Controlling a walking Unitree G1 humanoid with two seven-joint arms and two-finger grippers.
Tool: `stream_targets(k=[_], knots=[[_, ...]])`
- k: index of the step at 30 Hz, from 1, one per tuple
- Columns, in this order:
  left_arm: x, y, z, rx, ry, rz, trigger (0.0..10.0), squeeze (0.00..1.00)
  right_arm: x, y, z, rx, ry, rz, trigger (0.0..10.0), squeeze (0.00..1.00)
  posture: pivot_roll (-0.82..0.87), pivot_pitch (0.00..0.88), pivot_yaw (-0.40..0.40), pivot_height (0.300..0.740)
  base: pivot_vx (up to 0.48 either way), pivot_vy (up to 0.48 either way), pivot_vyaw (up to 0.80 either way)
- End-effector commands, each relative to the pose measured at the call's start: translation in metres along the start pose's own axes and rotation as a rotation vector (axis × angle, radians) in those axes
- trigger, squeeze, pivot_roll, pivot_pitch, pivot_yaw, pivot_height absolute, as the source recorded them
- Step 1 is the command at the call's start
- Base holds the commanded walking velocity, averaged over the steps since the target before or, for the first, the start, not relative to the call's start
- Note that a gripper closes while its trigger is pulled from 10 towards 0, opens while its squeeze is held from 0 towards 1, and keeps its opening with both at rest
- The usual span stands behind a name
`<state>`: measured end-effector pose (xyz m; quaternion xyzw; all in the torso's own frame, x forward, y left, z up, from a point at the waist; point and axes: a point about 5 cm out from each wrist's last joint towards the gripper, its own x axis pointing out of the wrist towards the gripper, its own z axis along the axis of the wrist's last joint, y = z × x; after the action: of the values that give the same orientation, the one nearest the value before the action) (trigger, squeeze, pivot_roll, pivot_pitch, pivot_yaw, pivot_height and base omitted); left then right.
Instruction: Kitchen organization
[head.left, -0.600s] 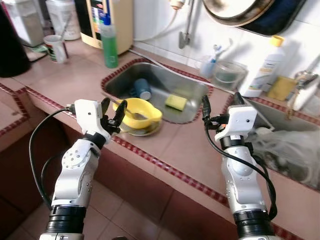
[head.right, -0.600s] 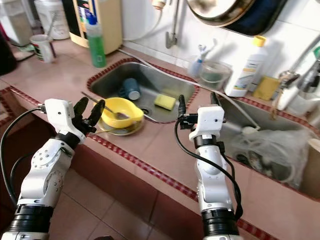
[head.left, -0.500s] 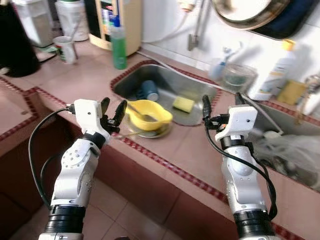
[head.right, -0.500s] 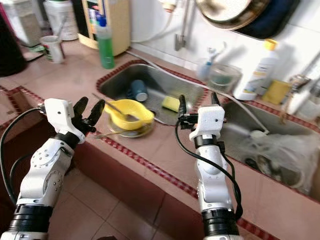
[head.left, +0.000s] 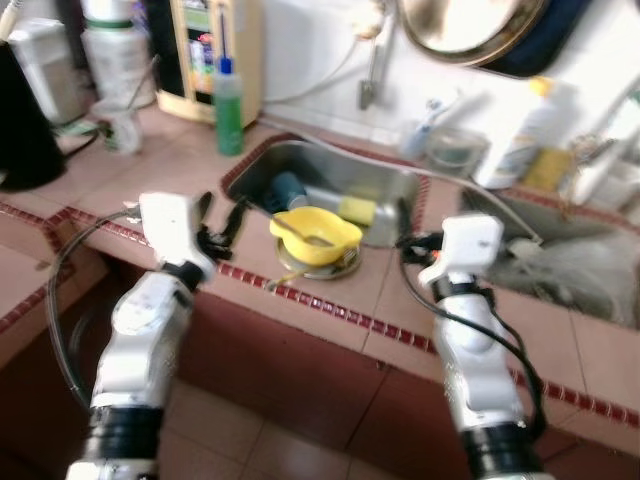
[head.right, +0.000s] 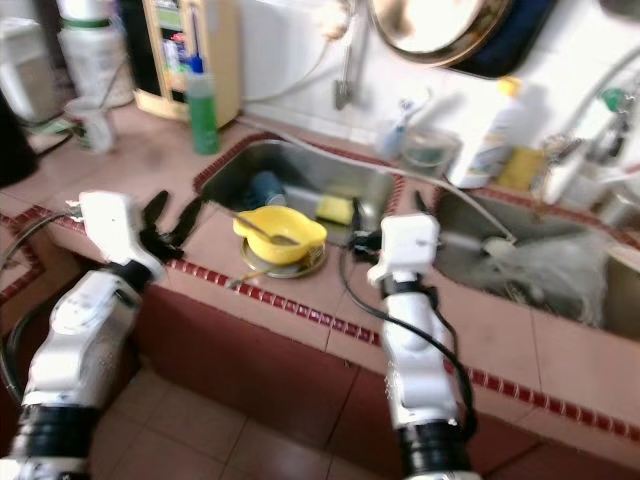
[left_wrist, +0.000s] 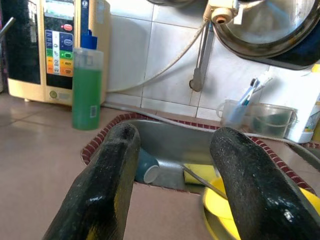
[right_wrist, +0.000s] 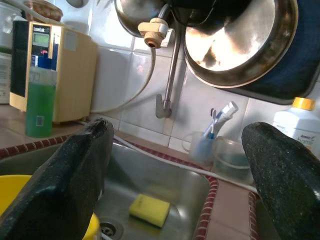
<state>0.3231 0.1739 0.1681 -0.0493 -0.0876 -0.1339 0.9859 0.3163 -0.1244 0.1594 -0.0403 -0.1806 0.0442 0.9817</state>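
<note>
Your left claw (head.left: 220, 222) hangs just short of the bench (head.left: 330, 300) edge with its fingers spread wide and nothing between them; your right claw (right_wrist: 175, 165) is likewise wide and empty, raised over the bench near the sink. By my reading the tidying has barely begun, since nothing is held yet. Just ahead, a yellow bowl (head.left: 315, 230) with a spoon in it sits on a metal plate at the sink's front rim, close to your left claw. Inside the sink (head.left: 390, 185) a blue cup (left_wrist: 147, 167) lies on its side and a yellow sponge (right_wrist: 148, 209) rests on the bottom. Further back stands a green soap bottle (head.left: 230, 95), all still to sort.
</note>
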Motion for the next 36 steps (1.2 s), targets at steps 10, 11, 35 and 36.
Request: stream_targets(k=[10,11,35,36], knots=[[0.015,-0.023,-0.006,-0.015,0.078,-0.109,10.0,0.00,0.002,-0.010,0.005,-0.026,-0.021,-0.027,10.0,0.00,0.11,0.000,-0.071,0.740,0.000,0.039,-0.08],[0.015,-0.024,-0.006,-0.021,0.083,-0.114,10.0,0.00,0.002,-0.009,0.005,-0.026,-0.022,-0.024,10.0,0.00,0.11,0.000,-0.071,0.740,0.000,0.000,0.00],[0.016,-0.017,-0.021,-0.013,0.242,-0.109,10.0,0.00,-0.030,0.014,0.000,0.015,0.105,0.275,10.0,0.00,0.08,0.000,-0.049,0.740,0.000,0.000,0.00],[0.016,-0.017,-0.023,-0.015,0.259,-0.104,10.0,0.00,-0.031,0.016,0.001,0.020,0.104,0.295,10.0,0.00,0.08,0.000,-0.049,0.740,0.000,0.000,0.00]])
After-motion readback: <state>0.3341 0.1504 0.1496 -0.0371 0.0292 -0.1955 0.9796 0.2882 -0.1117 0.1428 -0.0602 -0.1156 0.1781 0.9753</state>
